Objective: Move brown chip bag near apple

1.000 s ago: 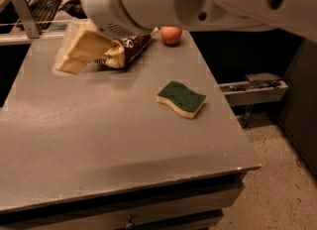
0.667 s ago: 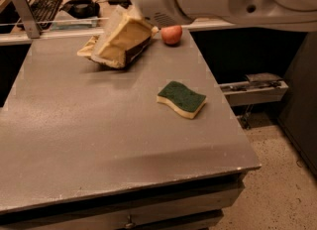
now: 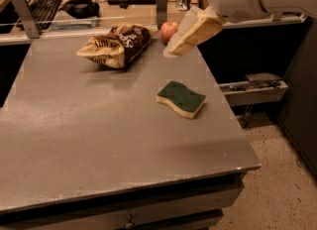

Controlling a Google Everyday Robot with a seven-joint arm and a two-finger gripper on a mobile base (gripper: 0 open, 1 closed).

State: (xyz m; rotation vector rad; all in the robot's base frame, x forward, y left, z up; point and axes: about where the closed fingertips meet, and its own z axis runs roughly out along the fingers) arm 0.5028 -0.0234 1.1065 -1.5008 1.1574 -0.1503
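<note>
My gripper (image 3: 190, 34) hangs over the grey table's (image 3: 99, 140) far right corner, beside the apple (image 3: 168, 29); its width I cannot tell. The brown chip bag (image 3: 116, 43) lies left of the apple. Speckled floor (image 3: 277, 174) lies right.

The brown chip bag (image 3: 116, 45) lies near the apple (image 3: 167, 29), with the end effector (image 3: 190, 34) hovering just beside that apple.

The grey table (image 3: 99, 140) carries a chip bag (image 3: 115, 44) and an apple (image 3: 169, 29) at its far edge and a sponge (image 3: 181, 98) on the right. The gripper (image 3: 190, 33) hangs just right of the apple.
</note>
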